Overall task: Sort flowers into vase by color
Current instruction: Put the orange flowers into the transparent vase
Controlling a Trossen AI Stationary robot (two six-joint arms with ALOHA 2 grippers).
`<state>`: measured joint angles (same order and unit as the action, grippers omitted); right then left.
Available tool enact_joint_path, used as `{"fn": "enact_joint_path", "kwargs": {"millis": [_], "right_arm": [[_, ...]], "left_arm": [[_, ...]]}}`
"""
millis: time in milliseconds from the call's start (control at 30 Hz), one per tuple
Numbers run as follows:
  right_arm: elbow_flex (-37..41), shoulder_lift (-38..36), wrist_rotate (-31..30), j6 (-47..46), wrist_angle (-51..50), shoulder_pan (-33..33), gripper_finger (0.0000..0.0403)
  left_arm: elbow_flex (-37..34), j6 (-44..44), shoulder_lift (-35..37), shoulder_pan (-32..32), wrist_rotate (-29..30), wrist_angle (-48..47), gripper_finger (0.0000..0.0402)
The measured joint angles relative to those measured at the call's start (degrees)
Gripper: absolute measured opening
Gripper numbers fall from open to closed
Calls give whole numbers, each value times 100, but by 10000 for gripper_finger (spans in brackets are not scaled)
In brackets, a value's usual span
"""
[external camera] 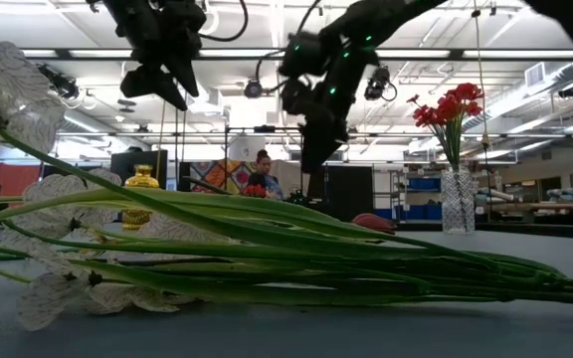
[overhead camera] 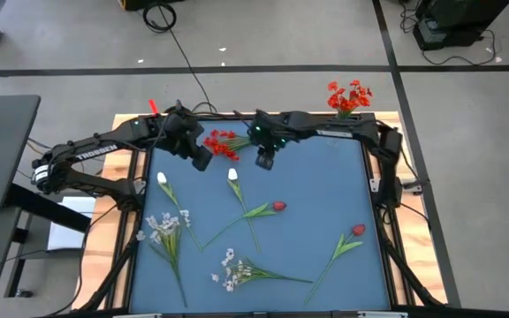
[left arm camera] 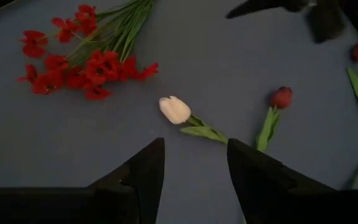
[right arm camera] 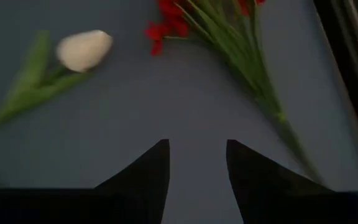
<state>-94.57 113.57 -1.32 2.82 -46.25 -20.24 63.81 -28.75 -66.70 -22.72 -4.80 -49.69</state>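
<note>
One red bunch is standing in the vase (overhead camera: 350, 110); the other flowers (overhead camera: 237, 272) are lying on the table (overhead camera: 325, 185). Both the left gripper (overhead camera: 201, 161) and right gripper (overhead camera: 266, 160) are hovering spread and empty near the red cluster (overhead camera: 222, 144).

Matt blue mat (overhead camera: 325, 190) over the table, smooth, no shine anywhere. Bare light wood (overhead camera: 124, 177) showing along the left and right edges. Red blossom cluster (left arm camera: 82, 65) near the far edge looks like fabric, soft and dull, with plasticky green stalks. White tulip (left arm camera: 175, 109) smooth, faintly waxy. White blossom spray (external camera: 38, 214) papery, thin, veined, half see-through up close. Vase (external camera: 457, 201) at the far right corner clear, cut or patterned, glassy. Gripper fingers (right arm camera: 148, 171) matt black, plastic-looking.
</note>
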Motion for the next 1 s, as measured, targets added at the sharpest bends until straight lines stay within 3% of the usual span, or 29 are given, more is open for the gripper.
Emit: {"fn": "enact_joint_path", "kwargs": {"millis": [200,533,1000], "right_arm": [[-949,889,-258,1392,-157,-267,184],[-2559,2298,-80,2233,-1236,-855,199],[-2616,2423,445,2593,-1239,-1329,174]], "left_arm": [[0,-146,-6,0,189,22,180],[-4,-368,-48,82,251,-11,180],[-4,-463,-44,102,252,-15,180]]}}
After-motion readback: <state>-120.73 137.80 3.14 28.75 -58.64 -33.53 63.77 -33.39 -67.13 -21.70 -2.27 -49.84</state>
